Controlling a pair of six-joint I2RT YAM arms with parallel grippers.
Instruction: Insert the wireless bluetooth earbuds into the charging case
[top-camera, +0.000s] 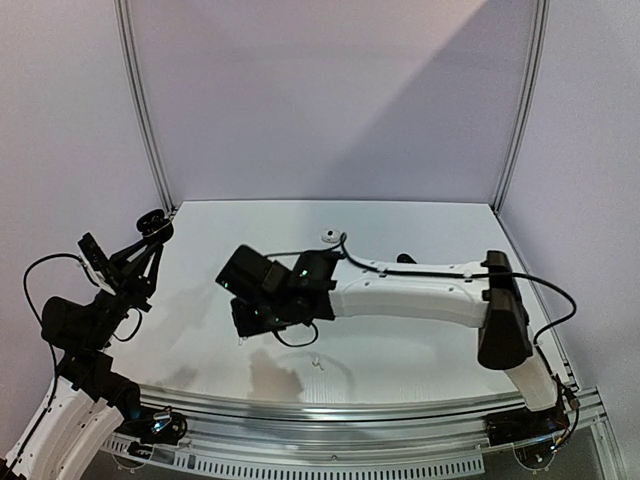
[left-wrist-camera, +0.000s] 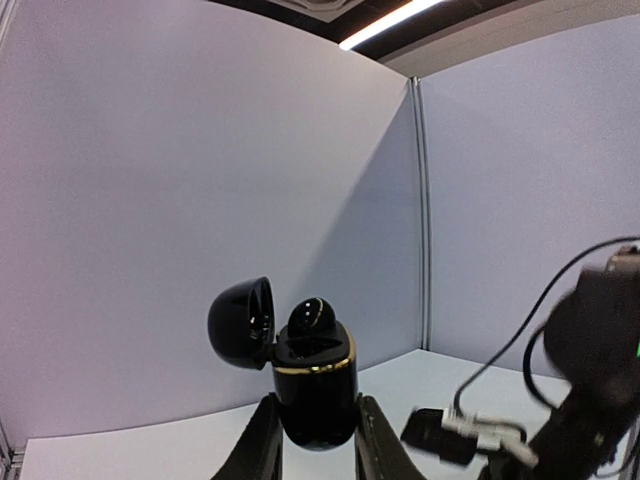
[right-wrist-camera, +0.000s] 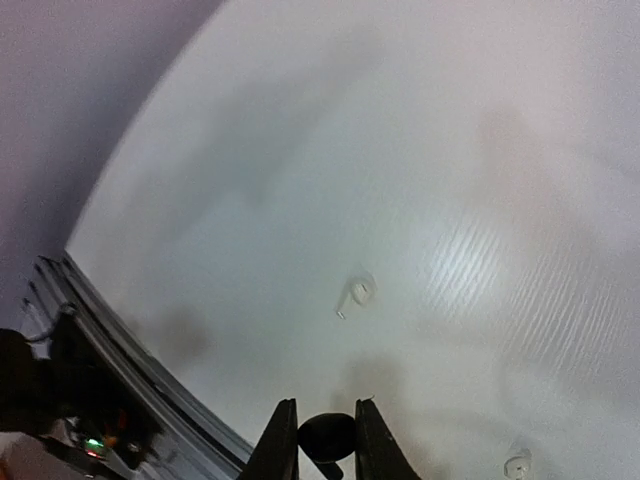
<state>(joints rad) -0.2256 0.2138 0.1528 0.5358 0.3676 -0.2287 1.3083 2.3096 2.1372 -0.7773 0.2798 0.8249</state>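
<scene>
My left gripper (left-wrist-camera: 315, 432) is shut on the black charging case (left-wrist-camera: 315, 395), which has a gold band and is held upright above the table's left side (top-camera: 152, 222). Its lid (left-wrist-camera: 241, 323) is swung open, and one black earbud (left-wrist-camera: 313, 315) sits in a slot. Over the table's front middle, my right gripper (right-wrist-camera: 327, 440) is shut on another black earbud (right-wrist-camera: 327, 437), lifted off the surface (top-camera: 245, 320). A small clear plastic piece lies on the table ahead of those fingers. A second small clear plastic piece lies off to the right.
A small white round object (top-camera: 328, 237) rests near the back wall. A dark object (top-camera: 405, 258) lies behind the right forearm. The metal rail (top-camera: 350, 410) runs along the table's front edge. Walls close the back and both sides.
</scene>
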